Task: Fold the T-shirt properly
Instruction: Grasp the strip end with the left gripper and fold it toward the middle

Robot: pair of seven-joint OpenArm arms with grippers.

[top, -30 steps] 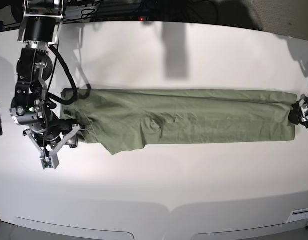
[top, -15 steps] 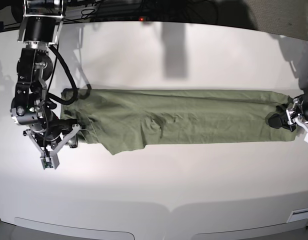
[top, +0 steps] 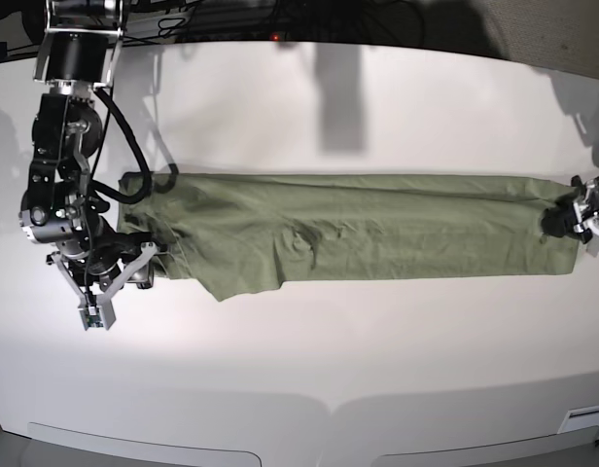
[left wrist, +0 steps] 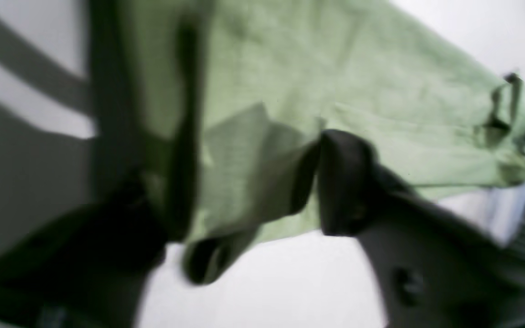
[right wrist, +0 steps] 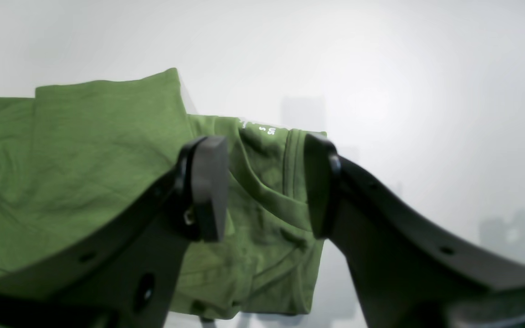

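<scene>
The T-shirt (top: 358, 232) is laid out as a long band across the tabletop (top: 309, 370), ready for end-to-end folding. Its collar end is hovered well above by the right gripper (right wrist: 262, 187), fingers apart; the far hem is being pinched by the left gripper (left wrist: 253, 200), grip unconfirmed.

My base camera is looking straight down from well above, taking in the whole table (top: 309, 389) and the shirt (top: 358, 229). My left wrist camera is peering close along its blurred fingers (left wrist: 344, 182) down the shirt's length. My right wrist camera is sitting near the collar end; both are sharing the shirt with base.
</scene>
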